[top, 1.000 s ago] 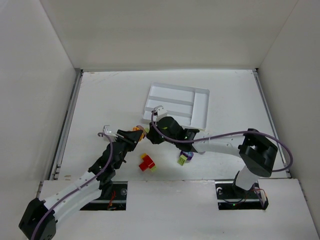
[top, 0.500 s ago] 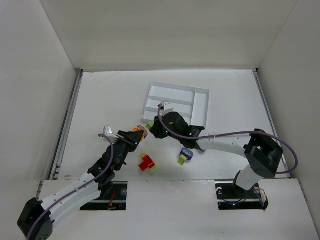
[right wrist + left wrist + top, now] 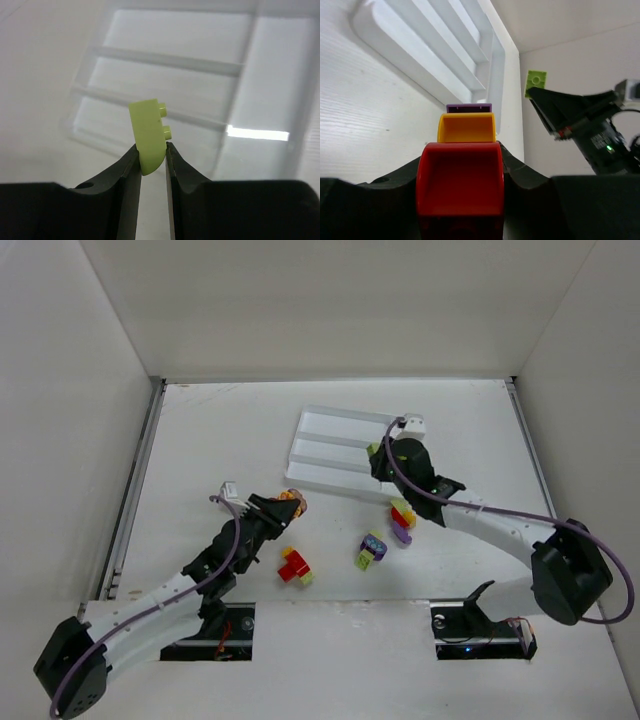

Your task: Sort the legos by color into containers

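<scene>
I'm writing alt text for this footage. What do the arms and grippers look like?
The left arm and right arm have white links, bulky black joints and a thin purple cable alongside. A small white block sits at each wrist. The left gripper and right gripper each have two tapered matte black fingers. A green light glows near the right wrist.

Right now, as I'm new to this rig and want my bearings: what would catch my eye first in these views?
First, the small lime green studded plastic brick pinched in the right gripper, hanging over the shallow white plastic tray. Next, the stack of red, yellow-orange and purple bricks clamped in the left gripper, just short of the tray. Three mixed-colour brick clusters lie loose on the table.
</scene>
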Robot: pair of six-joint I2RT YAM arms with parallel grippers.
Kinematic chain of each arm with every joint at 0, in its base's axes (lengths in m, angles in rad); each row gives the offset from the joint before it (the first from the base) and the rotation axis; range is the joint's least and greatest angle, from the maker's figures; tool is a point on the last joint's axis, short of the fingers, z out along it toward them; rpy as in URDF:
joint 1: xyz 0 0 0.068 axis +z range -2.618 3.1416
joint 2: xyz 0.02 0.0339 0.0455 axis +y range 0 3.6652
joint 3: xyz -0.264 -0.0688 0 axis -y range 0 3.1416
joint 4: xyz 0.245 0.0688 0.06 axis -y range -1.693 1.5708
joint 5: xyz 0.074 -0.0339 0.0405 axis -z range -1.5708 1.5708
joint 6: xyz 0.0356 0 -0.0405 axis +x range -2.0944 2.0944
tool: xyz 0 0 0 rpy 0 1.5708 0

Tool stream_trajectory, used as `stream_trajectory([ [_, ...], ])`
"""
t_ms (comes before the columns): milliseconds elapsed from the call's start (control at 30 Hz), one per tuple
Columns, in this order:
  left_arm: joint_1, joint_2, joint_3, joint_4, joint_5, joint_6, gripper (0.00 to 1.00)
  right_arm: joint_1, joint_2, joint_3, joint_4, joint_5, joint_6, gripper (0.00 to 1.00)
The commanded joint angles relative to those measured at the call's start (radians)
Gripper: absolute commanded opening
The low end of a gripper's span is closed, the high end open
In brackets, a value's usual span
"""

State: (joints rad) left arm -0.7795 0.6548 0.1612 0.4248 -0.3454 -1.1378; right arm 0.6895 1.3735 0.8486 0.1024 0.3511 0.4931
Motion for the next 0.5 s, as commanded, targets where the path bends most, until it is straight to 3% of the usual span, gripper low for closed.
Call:
stream_trajectory([
  [0, -0.017, 0.054, 0.096, 0.141, 0.097, 0.035, 0.05, -0.086, -0.005, -0.036, -0.03, 0.104, -0.008, 0.23],
  [367, -0.031, 0.324, 0.135, 0.494, 0.313, 0.015, 0.08, -0.213, 0.127, -0.02, -0.017, 0.066, 0.021, 0.25],
  [467, -0.031, 0.376, 0.135, 0.572, 0.342, 0.009, 0.08, -0.216, 0.147, -0.003, -0.017, 0.066, 0.025, 0.36],
])
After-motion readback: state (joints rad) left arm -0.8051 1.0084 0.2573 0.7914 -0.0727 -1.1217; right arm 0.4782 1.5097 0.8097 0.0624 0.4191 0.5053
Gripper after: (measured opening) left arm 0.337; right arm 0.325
